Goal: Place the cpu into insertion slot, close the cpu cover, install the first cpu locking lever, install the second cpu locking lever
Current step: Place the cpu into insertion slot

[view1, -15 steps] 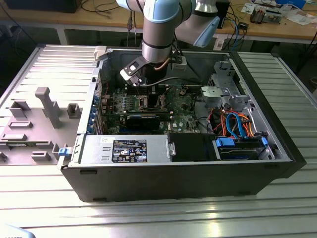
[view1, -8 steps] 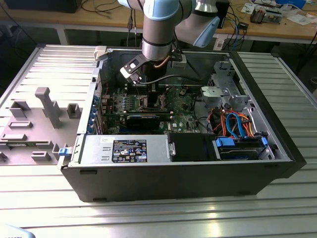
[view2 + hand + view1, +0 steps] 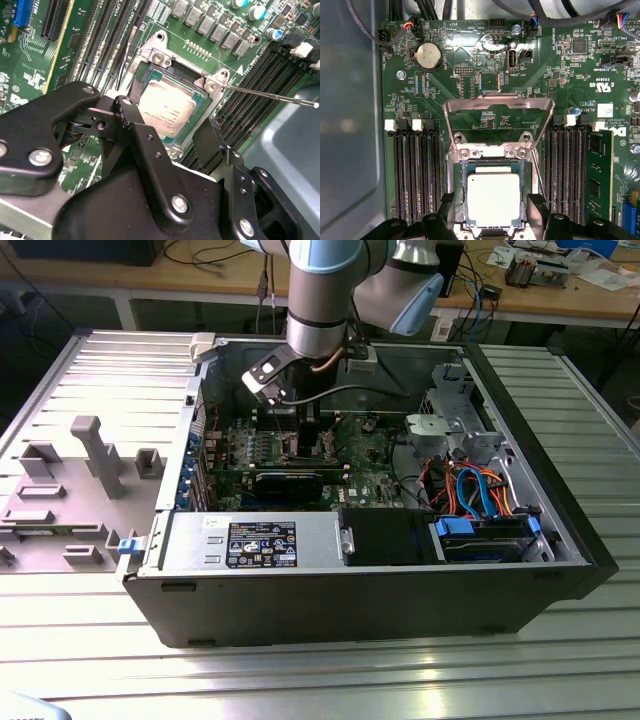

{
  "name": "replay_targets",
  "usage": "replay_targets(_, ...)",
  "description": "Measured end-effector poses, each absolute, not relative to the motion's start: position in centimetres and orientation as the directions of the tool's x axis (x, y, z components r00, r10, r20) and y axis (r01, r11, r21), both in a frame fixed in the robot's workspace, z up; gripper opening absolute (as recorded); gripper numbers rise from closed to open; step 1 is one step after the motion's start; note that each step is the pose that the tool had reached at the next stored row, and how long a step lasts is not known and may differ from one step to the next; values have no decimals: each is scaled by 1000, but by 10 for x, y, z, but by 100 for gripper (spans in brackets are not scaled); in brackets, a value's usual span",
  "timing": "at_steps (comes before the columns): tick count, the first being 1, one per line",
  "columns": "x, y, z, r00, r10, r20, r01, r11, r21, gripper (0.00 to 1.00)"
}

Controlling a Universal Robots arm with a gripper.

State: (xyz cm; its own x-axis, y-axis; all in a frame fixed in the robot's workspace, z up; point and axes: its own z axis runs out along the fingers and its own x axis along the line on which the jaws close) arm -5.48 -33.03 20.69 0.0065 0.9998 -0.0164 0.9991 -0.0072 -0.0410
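The cpu (image 3: 494, 192), a silvery square chip, lies flat inside the insertion slot (image 3: 464, 172) of the green motherboard (image 3: 470, 60). The cpu cover (image 3: 498, 102), a thin metal frame, stands swung up and open behind the socket. My gripper (image 3: 493, 214) hovers just over the chip, open, with one black finger (image 3: 447, 207) on each side and a gap to the chip's edges. In the second wrist view the cpu (image 3: 167, 107) shows between the fingers (image 3: 210, 142). A thin locking lever (image 3: 270, 95) sticks out free beside the socket. In the exterior view the gripper (image 3: 300, 430) reaches down into the case.
Long black memory slots (image 3: 417, 170) flank the socket on both sides, one holding a green module (image 3: 598, 170). The open computer case (image 3: 360, 580) holds a black card (image 3: 290, 483), a drive cage (image 3: 455, 425) and orange and blue cables (image 3: 470, 490). The case walls enclose the gripper.
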Motion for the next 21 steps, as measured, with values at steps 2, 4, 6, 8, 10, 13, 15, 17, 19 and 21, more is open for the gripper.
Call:
replay_targets(2,-56,-331,207,5,1000,-17,999,-5,-41,53)
replay_targets(4,-56,-331,208,-6,1000,-17,999,6,-39,47)
replay_targets(6,-57,-332,208,-38,999,-17,999,37,-38,35)
replay_targets(8,-57,-332,208,-67,998,-17,997,66,-38,29)
replay_targets(10,-57,-332,208,-101,995,-16,994,100,-38,17)
replay_targets(13,-57,-333,207,-121,993,-16,992,120,-39,11)
replay_targets(15,-56,-334,206,-121,992,-17,992,120,-42,11)
replay_targets(17,-55,-335,204,-121,992,-17,992,120,-45,11)
replay_targets(19,-55,-334,203,-121,993,-16,992,120,-44,11)
replay_targets(21,-55,-334,205,-121,993,-15,992,121,-43,11)
